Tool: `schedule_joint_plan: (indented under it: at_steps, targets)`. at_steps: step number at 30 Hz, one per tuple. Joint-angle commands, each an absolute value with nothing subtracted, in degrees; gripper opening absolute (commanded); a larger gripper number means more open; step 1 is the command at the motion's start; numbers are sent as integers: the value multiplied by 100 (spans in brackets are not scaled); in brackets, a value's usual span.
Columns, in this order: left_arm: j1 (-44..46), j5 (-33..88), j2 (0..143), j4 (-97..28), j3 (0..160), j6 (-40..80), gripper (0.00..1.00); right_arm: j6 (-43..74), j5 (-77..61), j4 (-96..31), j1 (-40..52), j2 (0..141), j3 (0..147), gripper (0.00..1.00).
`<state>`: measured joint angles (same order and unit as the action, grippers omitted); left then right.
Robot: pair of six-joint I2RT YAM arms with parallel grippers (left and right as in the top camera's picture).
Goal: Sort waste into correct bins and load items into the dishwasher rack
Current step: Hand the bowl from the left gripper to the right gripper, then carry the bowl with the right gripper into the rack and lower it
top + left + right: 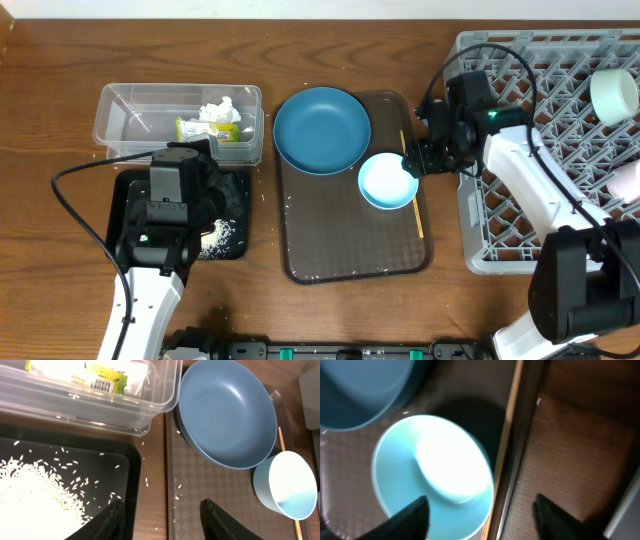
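Observation:
The mint-green bowl (385, 183) and the dark blue plate (320, 130) sit on the brown serving tray. The chopstick (412, 205) lies along the tray's right edge. My right gripper (412, 162) is open above the bowl's right rim. In the right wrist view its fingers (480, 510) straddle the bowl (435, 475) and the chopstick (515, 410). My left gripper (161, 517) is open and empty above the gap between the black tray (125, 460) and the serving tray. Rice (35, 495) lies in the black tray. The wrapper (200, 128) and the tissue (218, 110) lie in the clear tub (120, 105).
The grey rack (540, 110) stands at the right, holding a white bowl (612, 95) and a pink cup (628, 180). The brown serving tray (350, 255) lies mid-table. A few stray rice grains (176, 495) lie on the table and the serving tray.

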<state>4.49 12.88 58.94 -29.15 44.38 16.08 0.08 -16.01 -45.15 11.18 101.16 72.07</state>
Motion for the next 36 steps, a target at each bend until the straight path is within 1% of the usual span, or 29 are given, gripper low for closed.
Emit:
schedule_joint_plan:
  at_steps: [1, 6, 9, 10, 12, 13, 16, 19, 22, 25, 36]
  targets:
    - [414, 1236, 5994, -2998, 4499, 1551, 52, 263, -1455, -4320, 1170, 10042, 6899, 54]
    - [414, 1236, 6082, -3017, 4495, 1551, 52, 384, -1457, -4097, 1170, 10042, 6552, 52]
    - [414, 1236, 6099, -3015, 4495, 1551, 52, 386, -1459, -4018, 1170, 10042, 6390, 49]
    - [414, 1236, 6099, -3015, 4495, 1551, 52, 390, -1459, -3981, 1170, 10042, 6333, 46]
    - [414, 1236, 6099, -3015, 4495, 1549, 52, 482, -1459, -3929, 1170, 10042, 6263, 35]
    - [414, 1234, 6099, -3015, 4495, 1551, 53, 539, -1457, -3887, 1170, 10042, 6230, 32]
    - [414, 1236, 6099, -3017, 4495, 1551, 53, 578, -1459, -3802, 1170, 10042, 6211, 26]
    - [414, 1236, 6099, -3017, 4495, 1551, 53, 626, -1457, -3721, 1170, 10042, 6211, 13]
    - [414, 1236, 6099, -3017, 4495, 1549, 53, 644, -1459, -3704, 1170, 10042, 6211, 11]
    - [414, 1236, 6099, -3017, 4497, 1551, 53, 683, -1461, -3701, 1170, 10042, 6211, 1]
    - [414, 1236, 6099, -3017, 4495, 1549, 54, 687, -1463, -3640, 1170, 10040, 6215, 1]
